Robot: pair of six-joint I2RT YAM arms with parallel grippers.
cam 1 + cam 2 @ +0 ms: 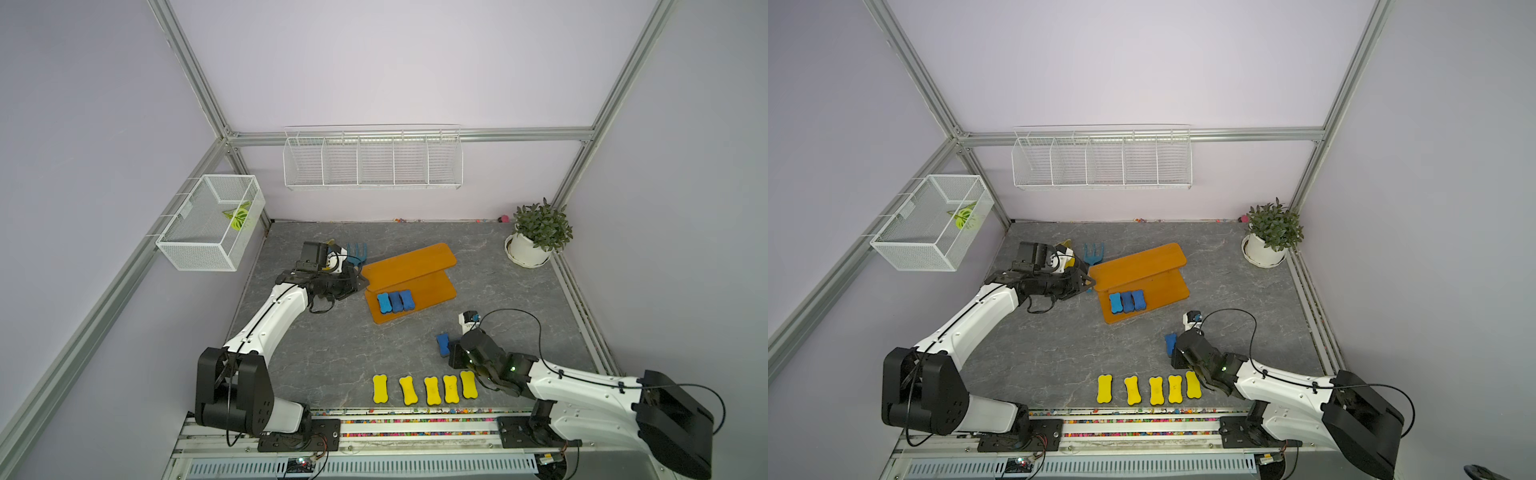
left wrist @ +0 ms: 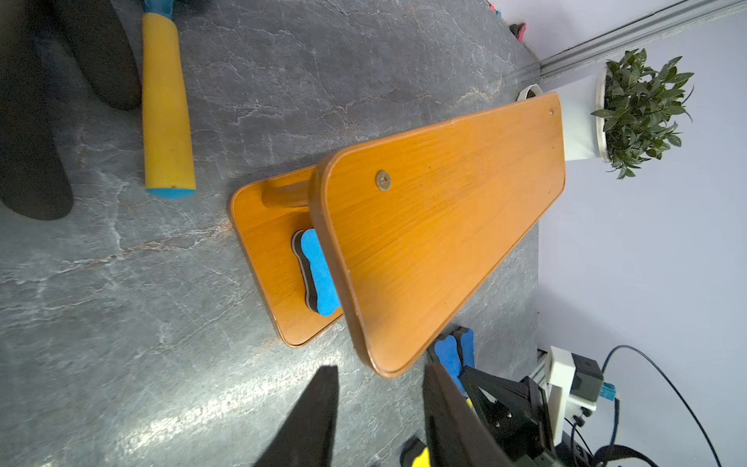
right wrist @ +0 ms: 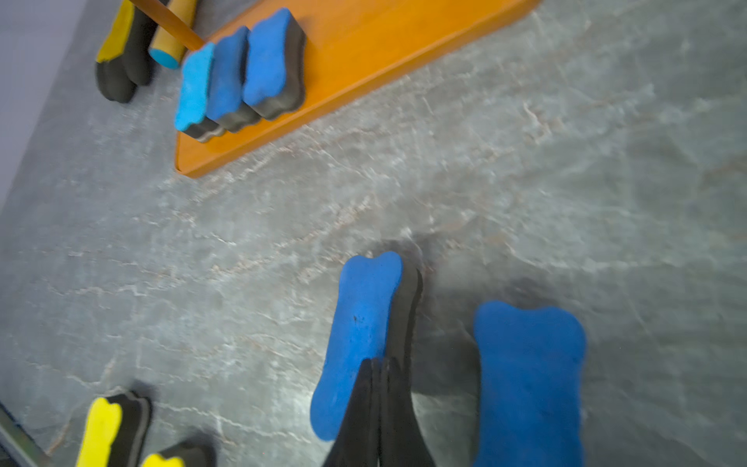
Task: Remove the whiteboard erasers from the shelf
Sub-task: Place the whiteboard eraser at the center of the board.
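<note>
The orange-brown two-tier shelf (image 1: 409, 266) (image 1: 1142, 266) (image 2: 440, 226) lies mid-table. Three blue whiteboard erasers (image 1: 395, 301) (image 1: 1127, 301) (image 3: 242, 72) stand side by side on its lower tier. Five yellow erasers (image 1: 432, 390) (image 1: 1154, 390) lie in a row near the front edge. Two more blue erasers rest on the table, one on its edge (image 3: 359, 331) (image 1: 443, 344), one flat (image 3: 529, 376). My right gripper (image 3: 378, 364) is shut and empty, its tips over the edge-standing one. My left gripper (image 2: 380, 380) (image 1: 359, 284) is open at the shelf's left end, holding nothing.
A blue rake with a yellow handle (image 1: 355, 253) (image 2: 167, 109) and a yellow-black glove (image 3: 117, 52) lie left of the shelf by my left wrist. A potted plant (image 1: 536, 235) stands back right. A wire rack (image 1: 372, 160) and a mesh basket (image 1: 212, 222) hang on the walls.
</note>
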